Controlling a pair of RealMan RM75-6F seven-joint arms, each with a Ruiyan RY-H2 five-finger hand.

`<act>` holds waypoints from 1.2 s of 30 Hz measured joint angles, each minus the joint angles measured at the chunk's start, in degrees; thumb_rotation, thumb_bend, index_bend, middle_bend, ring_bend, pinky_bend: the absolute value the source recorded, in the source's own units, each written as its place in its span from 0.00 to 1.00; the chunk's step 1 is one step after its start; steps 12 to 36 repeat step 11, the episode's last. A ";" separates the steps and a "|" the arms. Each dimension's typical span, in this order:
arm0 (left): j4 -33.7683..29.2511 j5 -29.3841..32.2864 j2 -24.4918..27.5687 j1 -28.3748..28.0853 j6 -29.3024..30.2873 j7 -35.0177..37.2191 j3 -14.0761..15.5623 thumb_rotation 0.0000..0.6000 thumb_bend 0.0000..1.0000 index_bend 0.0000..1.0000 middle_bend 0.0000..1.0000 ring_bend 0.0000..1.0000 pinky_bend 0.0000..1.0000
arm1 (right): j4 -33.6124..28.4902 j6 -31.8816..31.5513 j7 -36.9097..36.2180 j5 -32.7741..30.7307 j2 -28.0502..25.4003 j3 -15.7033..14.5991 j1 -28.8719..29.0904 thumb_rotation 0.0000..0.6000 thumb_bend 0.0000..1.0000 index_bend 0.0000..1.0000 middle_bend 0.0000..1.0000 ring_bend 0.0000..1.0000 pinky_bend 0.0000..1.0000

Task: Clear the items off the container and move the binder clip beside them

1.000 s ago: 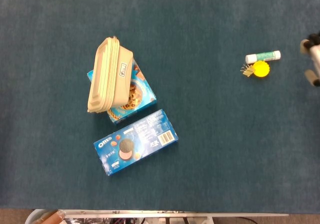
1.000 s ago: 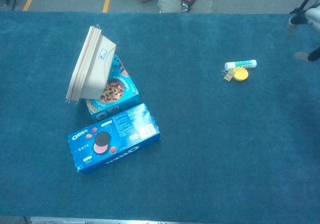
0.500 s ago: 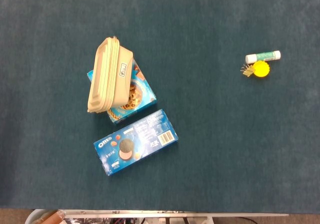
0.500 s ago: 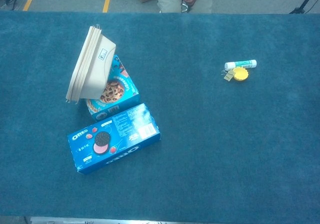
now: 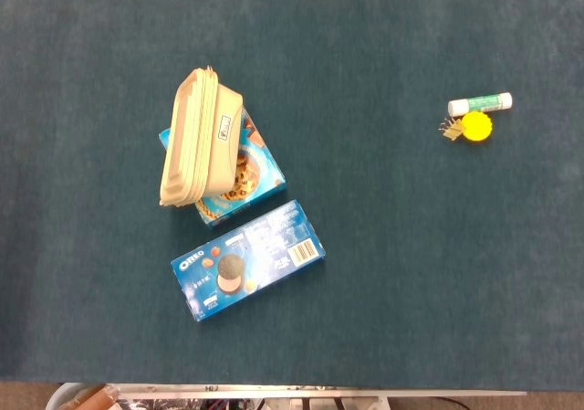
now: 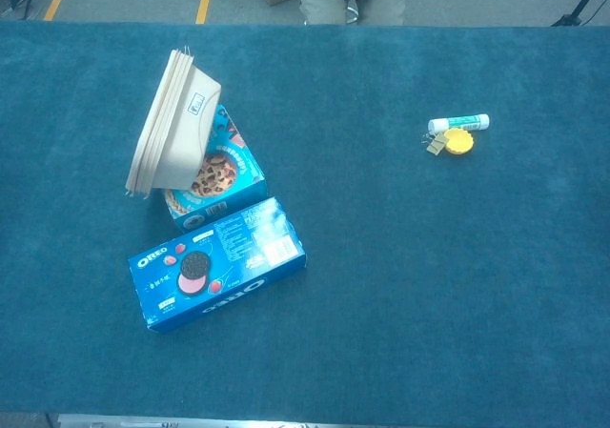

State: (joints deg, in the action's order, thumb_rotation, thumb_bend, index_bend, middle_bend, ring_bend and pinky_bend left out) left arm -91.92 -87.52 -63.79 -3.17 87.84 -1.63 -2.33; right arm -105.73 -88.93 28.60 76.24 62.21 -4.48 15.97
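— Two boxes sitting nr the table's (image 5: 383,273) left edge, beige container (image 5: 193,138) leaning tilted on the cookie box (image 5: 251,174), Oreo box (image 5: 247,259) just beside.

— Binder clip (image 5: 472,127)?

— Lying nr right edge, prob. touching glue stick (image 5: 480,104). Hands showing in neither view, so can't tell abt fingers.

Nothing of the robot body visible.

The robot's right hand, visible a second ago at the right edge of both views beyond the white-and-green glue stick (image 5: 480,104), is now out of sight in both.
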 measured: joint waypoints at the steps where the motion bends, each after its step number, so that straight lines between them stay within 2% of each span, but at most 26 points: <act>1: 0.05 0.06 0.01 0.01 0.00 0.01 -0.01 1.00 0.39 0.19 0.12 0.06 0.04 | -0.02 0.10 0.09 0.12 0.01 0.23 -0.23 1.00 0.25 0.39 0.32 0.22 0.38; 11: 0.13 0.32 0.20 -0.06 -0.09 0.14 -0.05 1.00 0.39 0.19 0.12 0.06 0.04 | -0.16 1.85 0.75 0.30 0.15 1.94 -1.65 1.00 0.25 0.39 0.32 0.22 0.38; 36: 0.13 0.32 0.20 -0.06 -0.09 0.14 -0.05 1.00 0.39 0.19 0.12 0.06 0.04 | -0.16 1.85 0.75 0.30 0.15 1.94 -1.65 1.00 0.25 0.39 0.32 0.22 0.38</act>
